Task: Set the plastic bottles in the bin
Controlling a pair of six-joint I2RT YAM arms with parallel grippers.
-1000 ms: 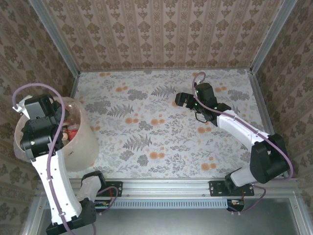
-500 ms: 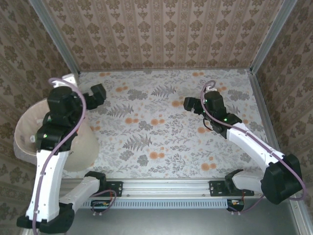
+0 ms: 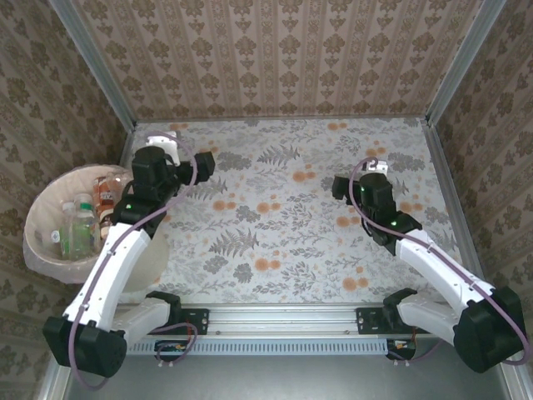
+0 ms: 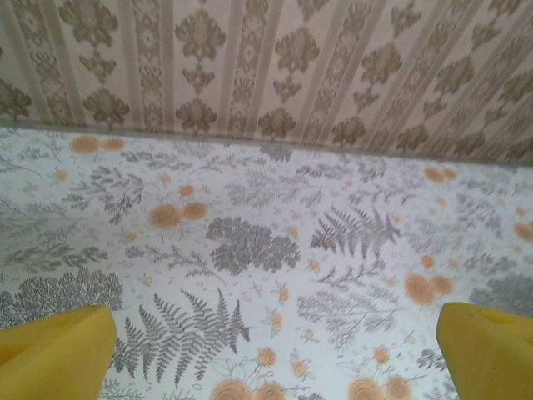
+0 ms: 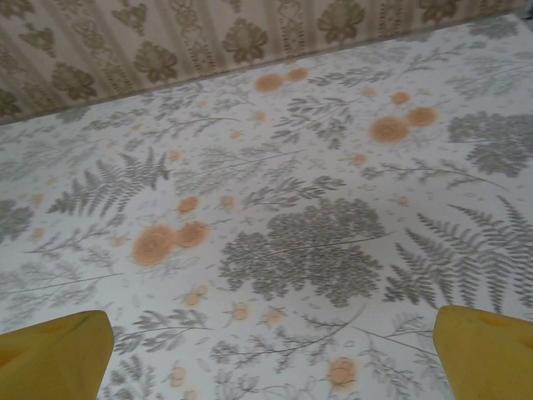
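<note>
The bin (image 3: 35, 215), a round pale bucket lined with clear plastic, stands off the table's left edge. Inside it lie several plastic bottles: clear ones with green labels (image 3: 80, 227) and one with a red-orange label (image 3: 104, 193). My left gripper (image 3: 203, 162) hangs over the far left of the floral table, to the right of the bin. In the left wrist view the gripper (image 4: 279, 350) is open, with its yellow fingertips (image 4: 54, 350) wide apart over bare cloth. My right gripper (image 3: 340, 185) is over the table's right half. In the right wrist view it (image 5: 275, 350) is open and empty.
A floral cloth (image 3: 275, 225) covers the table, with patterned walls at the back and both sides. Metal corner posts (image 3: 454, 71) frame the back corners. The arm bases sit on a rail (image 3: 283, 317) at the near edge.
My left arm has swung from above the bin out over the table's far left, uncovering the bottles in the bin. My right arm has drawn back to the right and nearer.
</note>
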